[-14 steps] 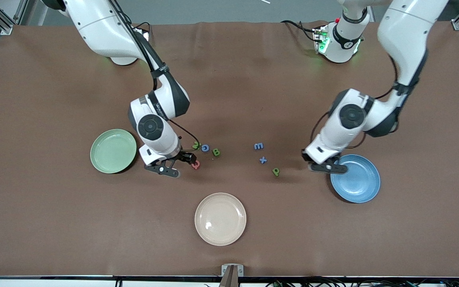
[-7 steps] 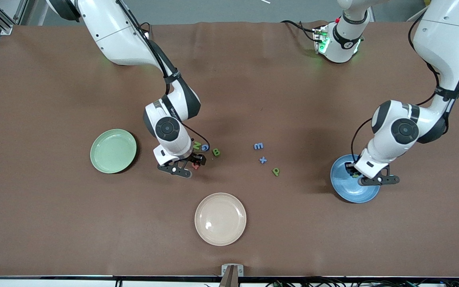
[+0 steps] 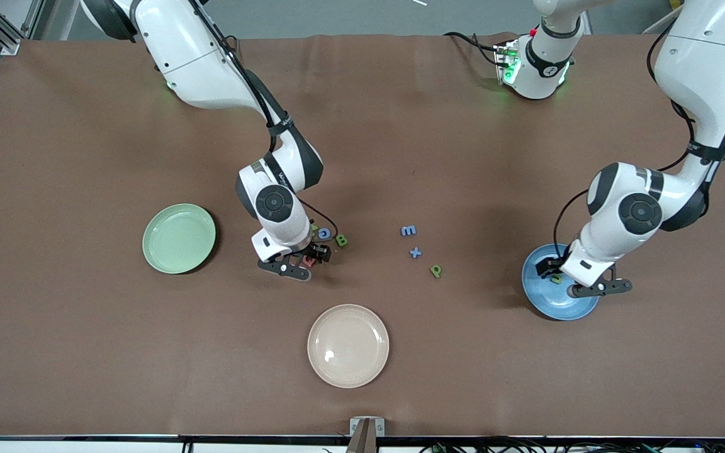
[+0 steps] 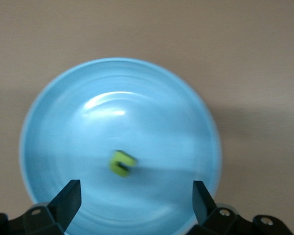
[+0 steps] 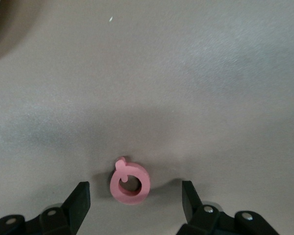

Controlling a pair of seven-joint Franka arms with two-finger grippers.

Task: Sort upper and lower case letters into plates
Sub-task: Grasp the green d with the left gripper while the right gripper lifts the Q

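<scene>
A: From the front, what do you see?

B: The right pincer (image 3: 308,259) hangs low over the pink Q (image 3: 308,262), just beside the blue G (image 3: 324,233) and green B (image 3: 341,240); the green N is hidden by the wrist. The left pincer (image 3: 569,283) is over the blue plate (image 3: 542,301), with the green u (image 3: 555,279) just under it. The m (image 3: 408,231), x (image 3: 415,253) and p (image 3: 436,271) lie on the counter (image 3: 85,346) between the two arms. The mint plate (image 3: 179,238) is bare, toward the right arm's end, and a beige plate (image 3: 348,345) sits nearer the camera.

A: And the left wrist view?

B: The left pincer (image 4: 136,198) is spread wide, holding nothing. The u (image 4: 122,163) is in the blue plate (image 4: 63,122), near its middle, smeared as if it is in motion.

A: The right wrist view?

B: The right pincer (image 5: 135,198) is spread too, with the Q (image 5: 130,183) flat on the counter (image 5: 210,73) between the fingers (image 5: 80,200) but touching neither.

A: What could go wrong?

B: The Q is thin and lies flat, so I think a close made too high would slip over it or flick it toward the G and B. It also sits closer to one finger, so closing may push it sideways first. The u could perhaps skid or bounce toward the plate's rim.
</scene>
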